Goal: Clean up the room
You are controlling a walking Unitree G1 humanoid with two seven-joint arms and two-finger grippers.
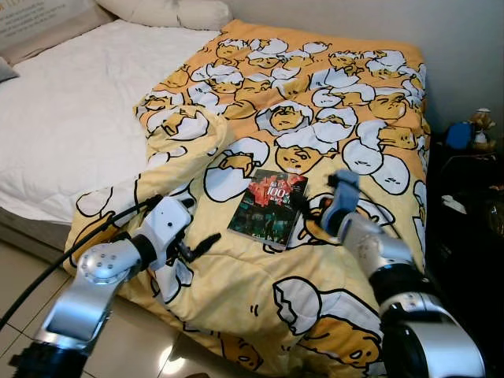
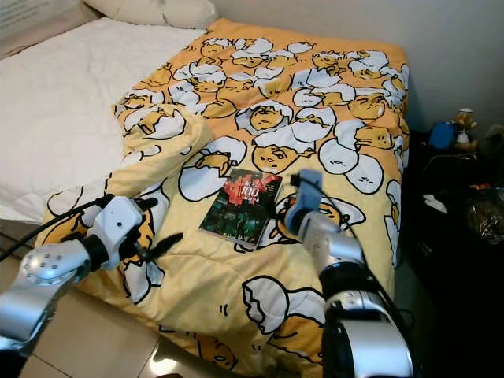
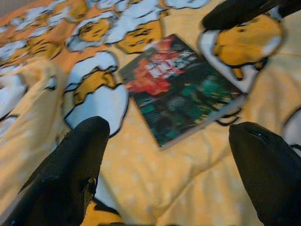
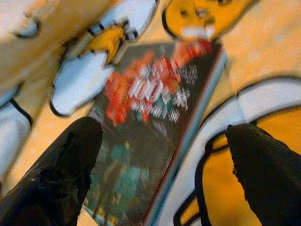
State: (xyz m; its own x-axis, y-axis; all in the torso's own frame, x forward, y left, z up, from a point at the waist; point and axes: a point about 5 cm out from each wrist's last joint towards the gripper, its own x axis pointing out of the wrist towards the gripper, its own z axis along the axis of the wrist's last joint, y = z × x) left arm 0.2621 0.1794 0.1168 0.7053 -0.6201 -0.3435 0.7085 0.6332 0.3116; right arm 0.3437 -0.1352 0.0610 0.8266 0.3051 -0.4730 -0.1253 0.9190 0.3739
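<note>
A dark paperback book with a red and green cover (image 1: 268, 208) lies flat on the yellow quilt printed with white-and-yellow cartoon egg figures (image 1: 315, 118), near the foot end of the bed and between the robot's two arms. The quilt is rumpled and folded back along its left edge, leaving the white quilted mattress cover (image 1: 63, 110) bare on that side. Two pale pillows (image 1: 169, 12) sit at the head of the bed, against the wall.

The right gripper (image 4: 164, 160) hangs just over the book's right edge, its two black fingers (image 4: 61, 174) spread wide apart, one over the cover and the other over the quilt beside it; nothing is held between them. The left gripper (image 3: 169, 169) hovers low above the quilt to the left of the book, near it but not touching, and its fingers (image 3: 66, 174) are likewise parted with nothing in them.

To the right of the bed stands a dark bedside table (image 1: 472, 181) with a small toy figure (image 1: 480, 126) on top. Pale glossy floor tiles (image 1: 150, 342) show below the quilt's hanging edge.
</note>
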